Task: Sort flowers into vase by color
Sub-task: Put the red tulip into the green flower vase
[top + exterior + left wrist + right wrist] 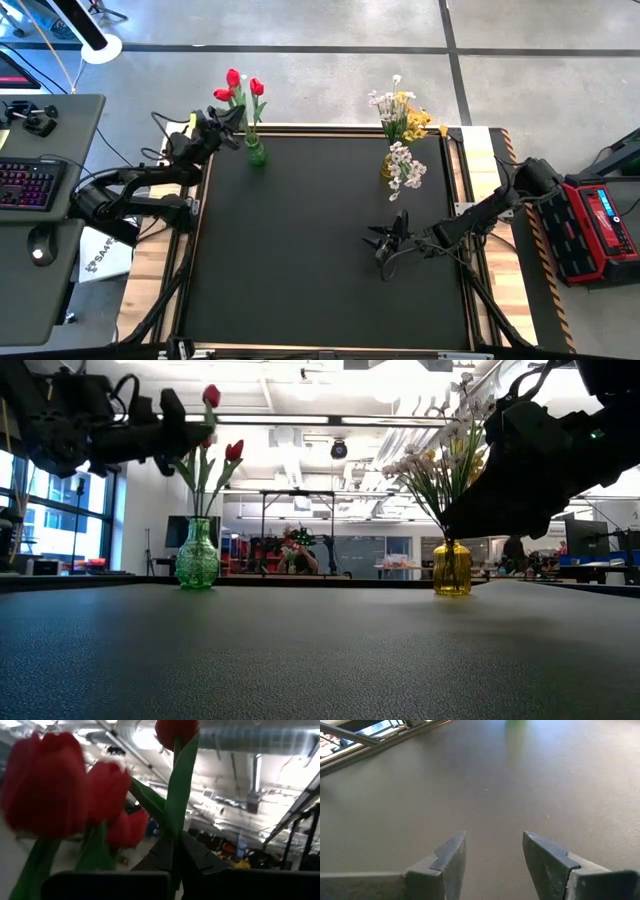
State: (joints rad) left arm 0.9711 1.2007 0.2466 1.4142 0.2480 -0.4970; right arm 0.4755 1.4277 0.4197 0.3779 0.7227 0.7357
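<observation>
High view, three red tulips (238,86), two vases (256,153)

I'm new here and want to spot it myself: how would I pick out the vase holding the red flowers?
Start at the black table and look along its far edge toward the left corner. There stands the green glass vase with red tulips, beside the left gripper. The other vase is yellow and holds white and yellow blossoms.

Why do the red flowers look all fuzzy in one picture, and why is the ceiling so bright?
Left wrist view: the red tulips sit too close to the camera, so they blur. Low view: the ceiling lights glare white, leaving the green vase and yellow vase backlit.
</observation>
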